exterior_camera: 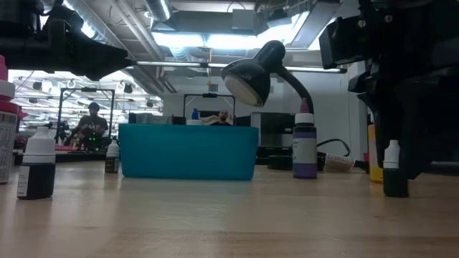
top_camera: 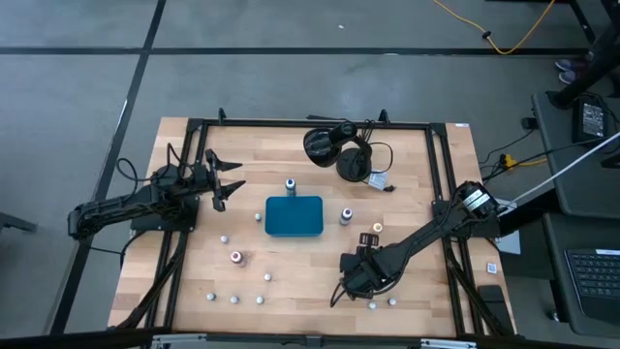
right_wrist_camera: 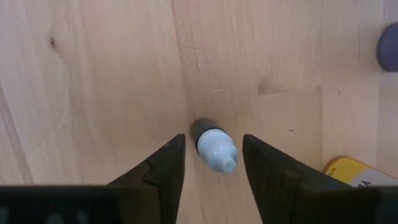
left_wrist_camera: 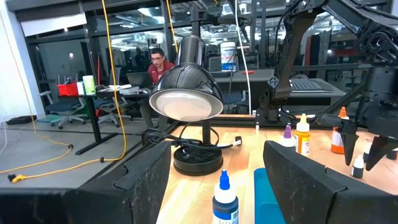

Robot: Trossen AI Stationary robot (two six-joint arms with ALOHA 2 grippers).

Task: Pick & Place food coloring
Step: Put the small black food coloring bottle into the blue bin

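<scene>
The food coloring is a set of tiny bottles standing around the teal tray (top_camera: pixel 294 215). They include a blue-topped one (top_camera: pixel 290 184), a purple one (top_camera: pixel 346 215), a red one (top_camera: pixel 235 258) and an orange one (top_camera: pixel 377 229). My right gripper (right_wrist_camera: pixel 213 168) is open and points down at the near right of the table. Its fingers stand on either side of a small dark bottle with a white cap (right_wrist_camera: pixel 213 144) without touching it. That bottle (exterior_camera: pixel 394 175) stands upright on the wood. My left gripper (top_camera: pixel 230 184) is open and hovers left of the tray.
A black desk lamp (top_camera: pixel 339 150) with its cord stands at the far edge behind the tray. Several small white-capped bottles (top_camera: pixel 235 299) dot the near part of the table. A yellow-labelled bottle (right_wrist_camera: pixel 357 174) stands close beside my right gripper. People sit in the room beyond the table.
</scene>
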